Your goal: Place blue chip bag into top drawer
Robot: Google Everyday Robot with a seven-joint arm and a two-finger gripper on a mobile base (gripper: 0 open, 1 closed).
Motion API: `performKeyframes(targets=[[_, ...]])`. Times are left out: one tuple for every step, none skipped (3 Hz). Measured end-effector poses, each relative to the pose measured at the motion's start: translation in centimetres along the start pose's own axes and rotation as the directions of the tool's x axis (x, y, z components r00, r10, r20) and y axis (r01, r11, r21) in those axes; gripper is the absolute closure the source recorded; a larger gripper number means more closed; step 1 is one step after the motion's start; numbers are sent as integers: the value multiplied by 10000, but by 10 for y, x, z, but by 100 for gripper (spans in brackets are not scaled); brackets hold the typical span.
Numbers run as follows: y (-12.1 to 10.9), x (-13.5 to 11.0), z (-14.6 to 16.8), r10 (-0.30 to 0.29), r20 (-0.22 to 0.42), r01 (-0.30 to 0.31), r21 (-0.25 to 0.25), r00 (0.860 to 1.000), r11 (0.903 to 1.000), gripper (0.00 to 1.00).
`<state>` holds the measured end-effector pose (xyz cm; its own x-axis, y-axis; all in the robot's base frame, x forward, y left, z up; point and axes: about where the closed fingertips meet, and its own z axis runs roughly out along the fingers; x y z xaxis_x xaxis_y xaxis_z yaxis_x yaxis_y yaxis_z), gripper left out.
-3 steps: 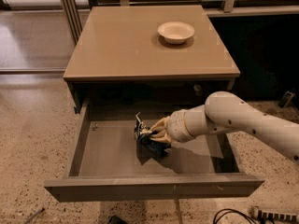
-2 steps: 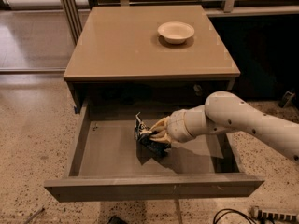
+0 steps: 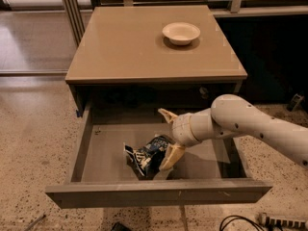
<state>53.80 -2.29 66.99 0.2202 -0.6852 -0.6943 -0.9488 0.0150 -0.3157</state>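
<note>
The blue chip bag (image 3: 146, 156) lies crumpled on the floor of the open top drawer (image 3: 159, 194), near its front middle. My gripper (image 3: 164, 139) is inside the drawer, just right of the bag, and it is open. One tan finger (image 3: 167, 115) points up and back. The other finger (image 3: 173, 156) reaches down along the bag's right edge; I cannot tell if it still touches the bag. The white arm comes in from the right over the drawer's side wall.
A white bowl (image 3: 181, 32) stands at the back right of the cabinet's tan top (image 3: 125, 47). A metal frame post (image 3: 72, 8) stands at the back left. Cables (image 3: 240, 223) lie on the speckled floor at the front right.
The gripper was shut on the bag; now its fingers are spread apart and the bag has dropped lower, toward the drawer's front.
</note>
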Motion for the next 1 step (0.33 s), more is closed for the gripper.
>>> performKeyframes(targets=[[0,0,0,0,0,0,0,10000,10000,0]])
